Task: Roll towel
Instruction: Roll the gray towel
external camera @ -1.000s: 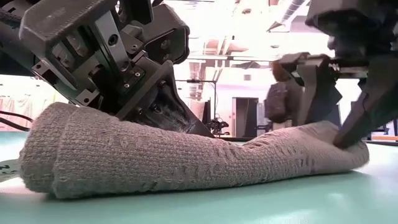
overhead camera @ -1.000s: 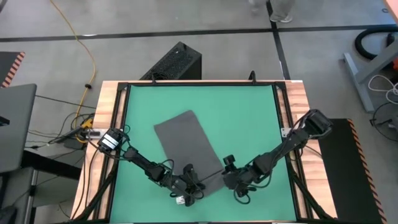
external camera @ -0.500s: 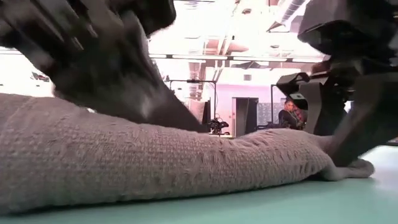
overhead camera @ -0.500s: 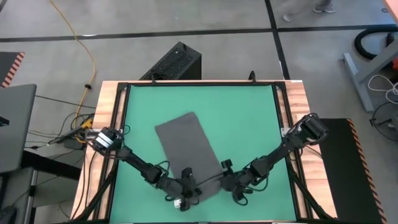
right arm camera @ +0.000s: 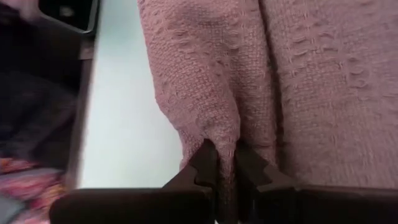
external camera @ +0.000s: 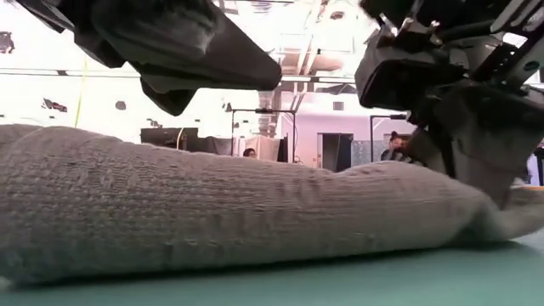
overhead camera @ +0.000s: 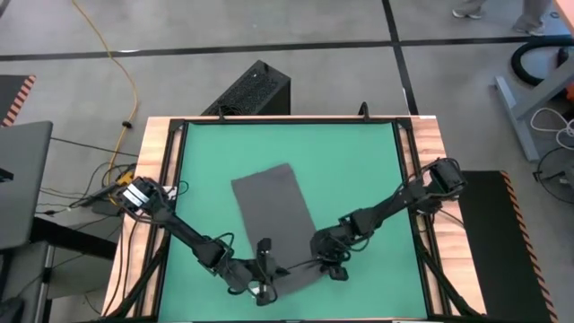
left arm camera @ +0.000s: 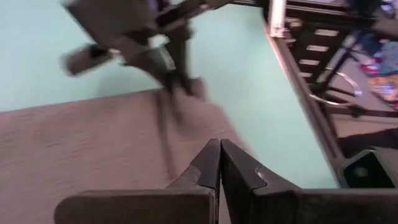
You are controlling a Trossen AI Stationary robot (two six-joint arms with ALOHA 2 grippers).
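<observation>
In the high view, the dark grey towel [overhead camera: 273, 224] is being seen lying slantwise on the green mat [overhead camera: 341, 161], its near end under both grippers. The left gripper [overhead camera: 265, 285] is being held at the towel's near left corner, the right gripper [overhead camera: 328, 266] at its near right edge.

In the low view, the towel [external camera: 212, 212] is being shown as a thick fold across the mat (the arms hang dark above it); the right gripper [external camera: 501, 183] is meeting the cloth at its tapered end.

In the left wrist view, the left gripper [left arm camera: 219, 163] is being shown with fingers pressed together, nothing visible between them, the towel [left arm camera: 93, 143] spread just beyond.

In the right wrist view, the right gripper [right arm camera: 226, 160] is being shown pinching a raised ridge of towel [right arm camera: 249, 74] between nearly closed fingers.
</observation>
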